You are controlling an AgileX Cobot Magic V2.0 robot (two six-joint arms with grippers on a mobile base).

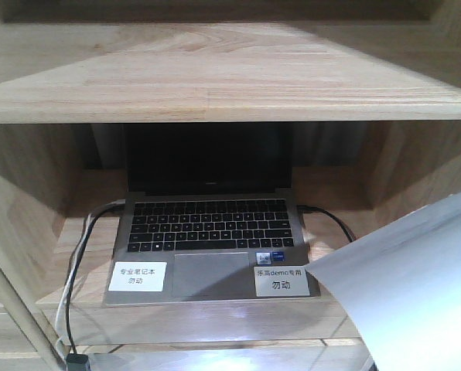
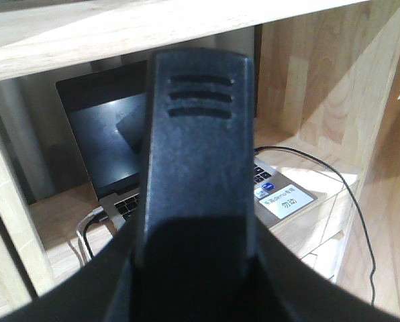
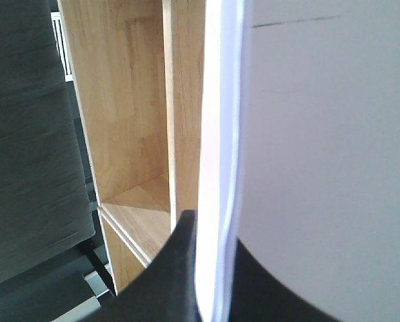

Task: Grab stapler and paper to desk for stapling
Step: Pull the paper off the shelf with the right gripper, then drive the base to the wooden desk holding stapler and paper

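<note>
Paper in the air, lower right of the front view, a white sheet on a tilt, its corner poking across the front right corner of the laptop, just beside the right-hand label. Right wrist view has it edge-on: right gripper pinching the sheet's lower edge, a black finger either side, pressed tight on it, paper rising straight up and filling the right of that view. Shelf panel behind, grey upholstery off to the left. Over to the left wrist view: stapler, black, three grooves near its top, standing upright and blocking the middle of the shot, left gripper clamped round its base. Behind it the laptop sits in its shelf bay, lid open, screen dark, cable trailing off its right side
</note>
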